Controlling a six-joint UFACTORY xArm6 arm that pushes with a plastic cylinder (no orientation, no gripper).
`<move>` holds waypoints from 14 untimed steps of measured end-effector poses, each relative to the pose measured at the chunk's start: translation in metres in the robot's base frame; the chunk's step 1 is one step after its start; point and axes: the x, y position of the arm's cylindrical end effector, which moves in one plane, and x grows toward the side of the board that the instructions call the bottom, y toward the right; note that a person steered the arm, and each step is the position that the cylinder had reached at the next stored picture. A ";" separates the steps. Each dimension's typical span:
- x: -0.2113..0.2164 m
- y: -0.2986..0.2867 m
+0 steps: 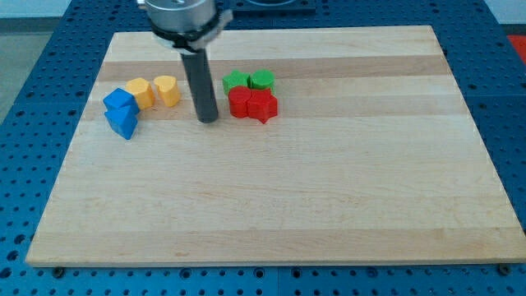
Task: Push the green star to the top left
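Tip (209,120) of my rod is sitting on the desk (271,205) in the gap between two block groups, near the far edge. No pincer is showing, only the rod. Green star (236,82) is lying just right of my tip, touching a green round block (262,80), with two red blocks (241,103) (263,106) pressing against their near sides. Two yellow blocks (140,92) (167,89) and two blue blocks (121,101) (122,122) are clustering toward the far-left corner.

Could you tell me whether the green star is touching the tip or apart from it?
Apart: board shows between my tip and the green star.
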 end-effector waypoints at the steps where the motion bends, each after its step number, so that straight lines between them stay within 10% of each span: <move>1: 0.012 0.039; 6: -0.099 0.042; 14: -0.120 -0.104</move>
